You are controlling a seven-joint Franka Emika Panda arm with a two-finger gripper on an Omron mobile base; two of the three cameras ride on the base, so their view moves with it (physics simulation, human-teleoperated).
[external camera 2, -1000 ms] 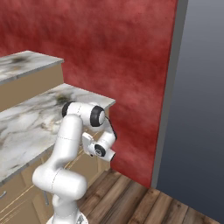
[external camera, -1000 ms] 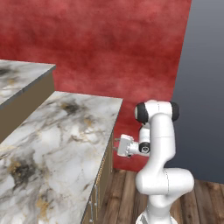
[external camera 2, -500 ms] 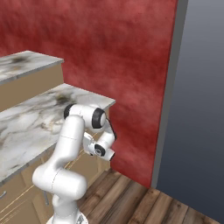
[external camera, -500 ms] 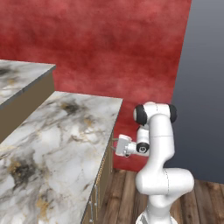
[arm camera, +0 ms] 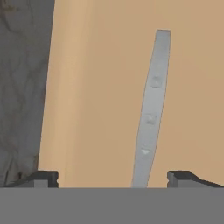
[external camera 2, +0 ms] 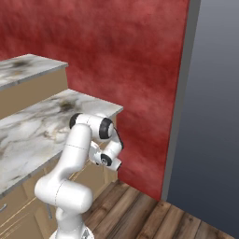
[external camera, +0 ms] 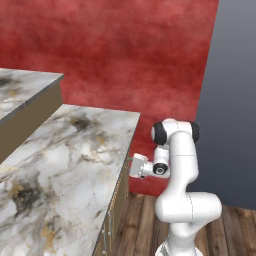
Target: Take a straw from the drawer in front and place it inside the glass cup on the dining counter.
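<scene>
Left base view: arm (external camera: 180, 170) rises lower right, hand folded low with the gripper (external camera: 133, 166) at frame centre, pointing at the tan side of the counter (external camera: 65, 160). Marble top fills the lower left; a higher marble top (external camera: 22, 92) sits upper left. Red wall (external camera: 125, 55) behind, wood floor (external camera: 145, 220) at the bottom.

Right base view: arm lower left, wrist tucked by the counter's near corner; the jaws themselves can't be made out here.

Hand view: fingertips (arm camera: 43, 177) at bottom left and bottom right, spread wide, nothing between them. Tan drawer (arm camera: 100, 87) front close ahead, shut, with a grey handle (arm camera: 151, 113) running top to bottom right of centre. Marble edge along the left.
</scene>
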